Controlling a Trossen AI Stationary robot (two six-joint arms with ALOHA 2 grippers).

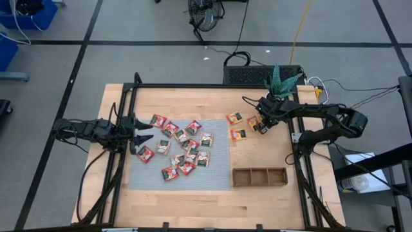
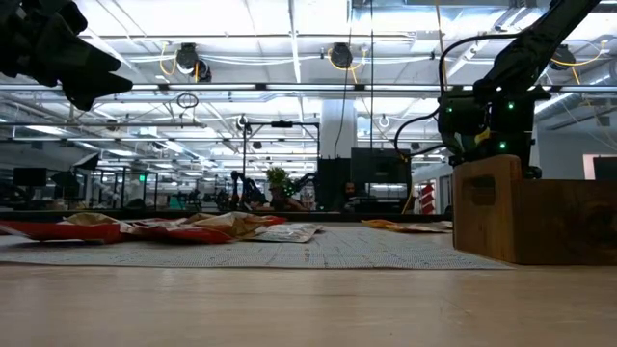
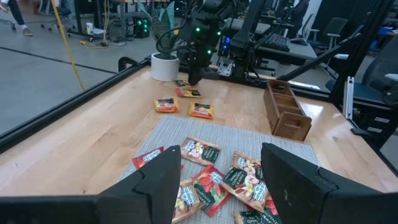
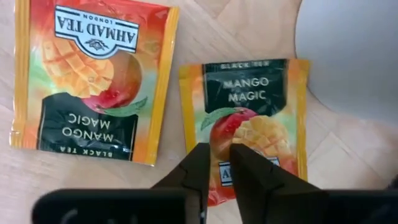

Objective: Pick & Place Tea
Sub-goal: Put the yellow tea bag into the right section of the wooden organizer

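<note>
Several red, white and green tea sachets lie in a loose heap on the grey mat. Three yellow-orange sachets lie on the bare wood right of the mat: two alone, and the third under my right gripper, which has come down on it and is nearly shut. My left gripper hovers open over the mat's left edge, its fingers wide apart in the left wrist view and touching nothing. My right gripper comes steeply from above onto the printed face of the yellow-orange sachet, near one of its edges. Its two fingertips stand close together with a narrow strip of the sachet between them. The sachet lies flat on the wood.
A second mango sachet lies just beside the one under my right gripper. The brown three-compartment tray stands near the mat's right near corner. A white pot with a green plant stands right behind the right gripper. Black frame rails run along both sides.
</note>
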